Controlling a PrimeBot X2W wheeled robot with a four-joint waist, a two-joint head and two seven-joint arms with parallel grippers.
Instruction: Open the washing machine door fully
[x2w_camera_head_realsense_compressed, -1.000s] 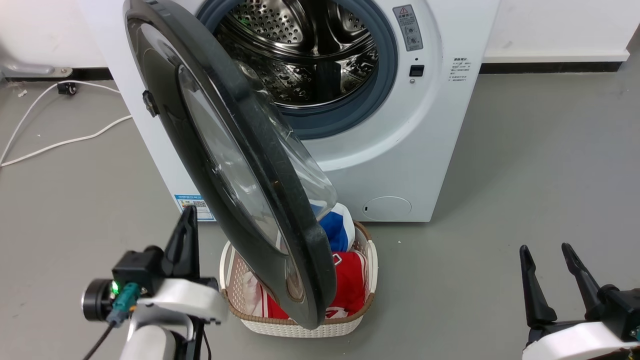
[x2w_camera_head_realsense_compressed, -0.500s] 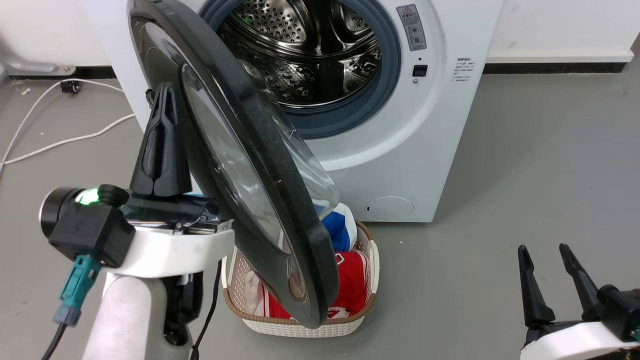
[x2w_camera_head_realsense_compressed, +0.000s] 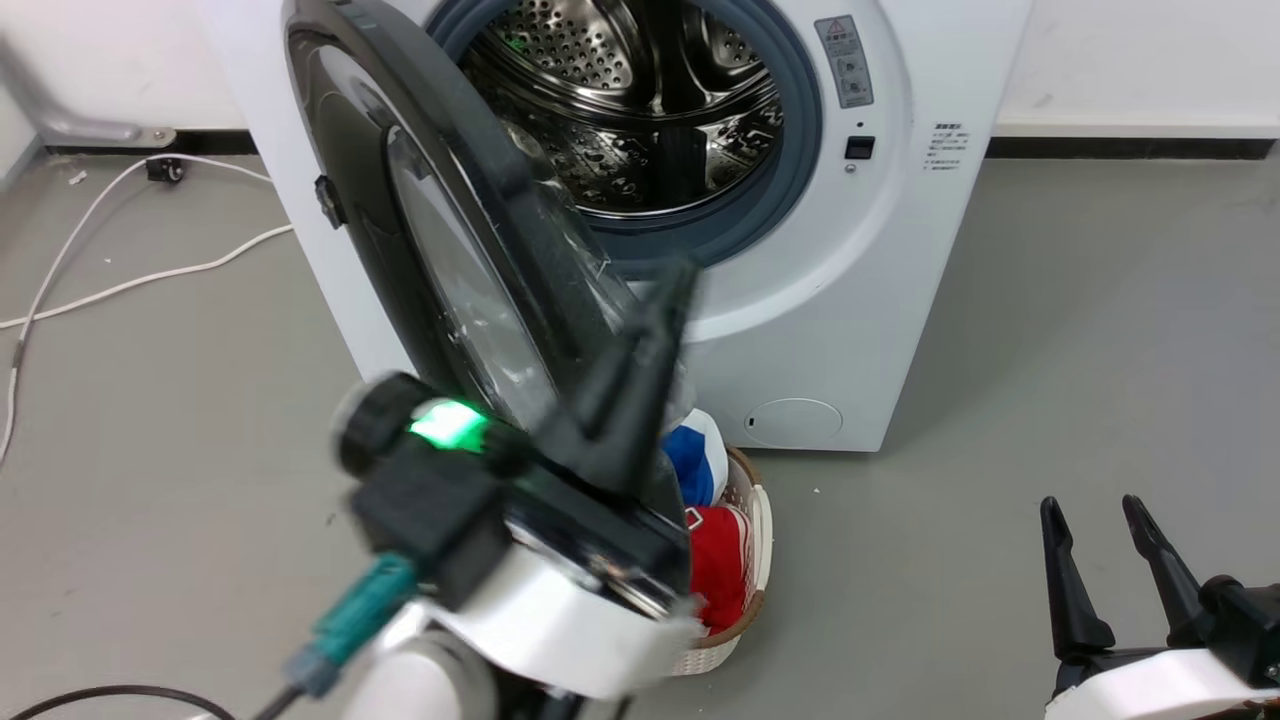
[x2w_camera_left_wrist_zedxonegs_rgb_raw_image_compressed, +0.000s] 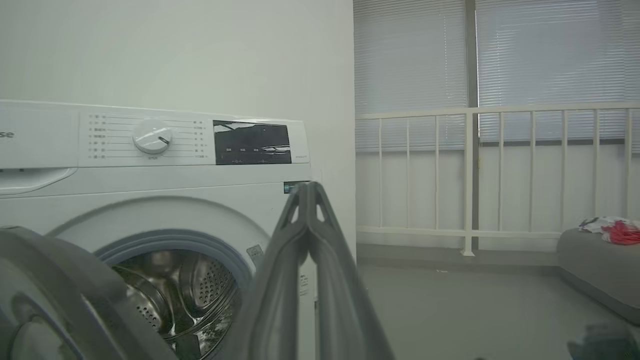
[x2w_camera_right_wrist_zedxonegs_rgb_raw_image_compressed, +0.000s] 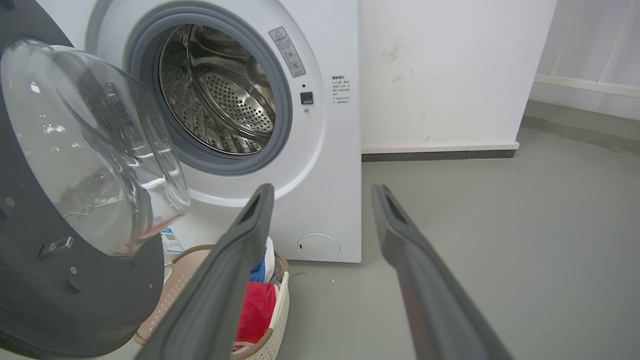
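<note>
At the far left a white cable (x2w_camera_head_realsense_compressed: 120, 285) lies on the floor. It sits slightly further right in the head view than a second ago, and so does the whole washer, so the camera has turned a little.

The washing machine door (x2w_camera_head_realsense_compressed: 440, 230) hangs from the washer's left side, roughly half open. It is nearly edge-on to the head camera, at much the same angle as before.

The real change is the left gripper (x2w_camera_head_realsense_compressed: 670, 290). A second ago it was low, outside the door, and then it rose along the outer face. Now it has crossed to the free edge, on the glass-bowl side, with its fingers pointing up toward the drum mouth (x2w_camera_head_realsense_compressed: 640, 110). The left wrist view shows those fingers pressed together, holding nothing. I judge it is getting behind the door to push it wider; no extra swing has been gained yet.

Motion blurs that arm, and it covers the door's lower half and most of the laundry basket (x2w_camera_head_realsense_compressed: 755, 560). I cannot tell whether the fingers touch the glass.

At the lower right the right gripper (x2w_camera_head_realsense_compressed: 1090, 505) rests low with its fingers apart, empty and well away from the door.
</note>
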